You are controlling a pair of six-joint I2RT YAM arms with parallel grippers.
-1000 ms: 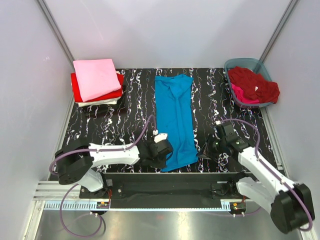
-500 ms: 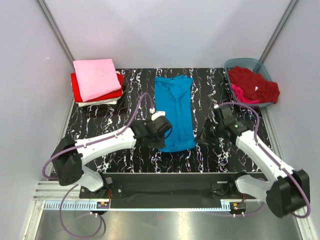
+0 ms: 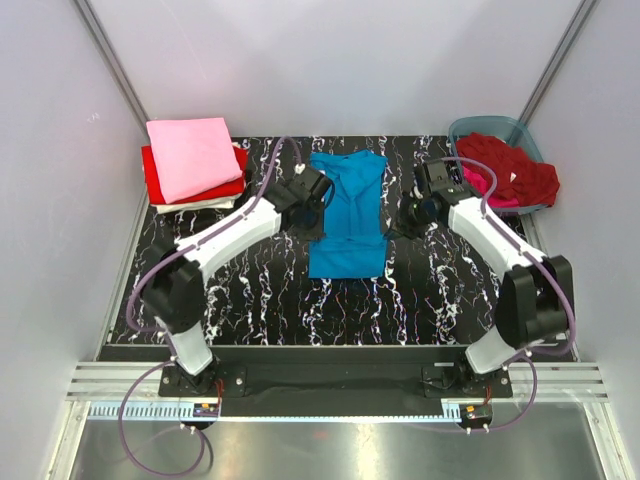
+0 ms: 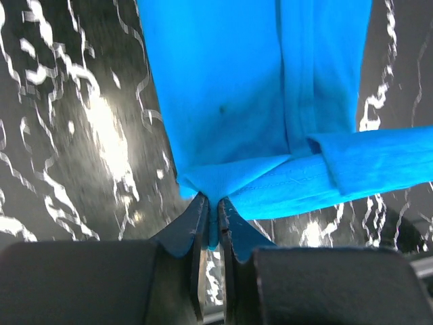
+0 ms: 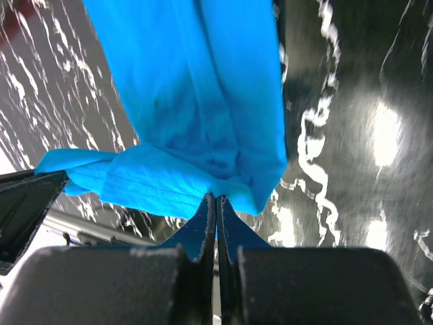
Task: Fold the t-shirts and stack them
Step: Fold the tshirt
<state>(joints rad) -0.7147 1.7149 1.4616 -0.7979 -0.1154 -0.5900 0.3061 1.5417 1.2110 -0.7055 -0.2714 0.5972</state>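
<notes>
The turquoise t-shirt lies as a long strip in the middle of the table, its near end lifted and doubled back toward the collar. My left gripper is shut on its left hem corner, seen close in the left wrist view with blue cloth pinched between the jaws. My right gripper is shut on the right hem corner, with the cloth hanging ahead of it. The folded pale pink shirt tops a stack over the bright red and white shirts at the back left.
The grey-blue plastic tub stands at the back right, holding the crumpled dark red shirt and the magenta shirt. The black marbled table is walled by white panels on three sides.
Both grippers have carried the shirt's near hem away from the table's near edge toward the collar. The visible blue strip is now somewhat shorter.
</notes>
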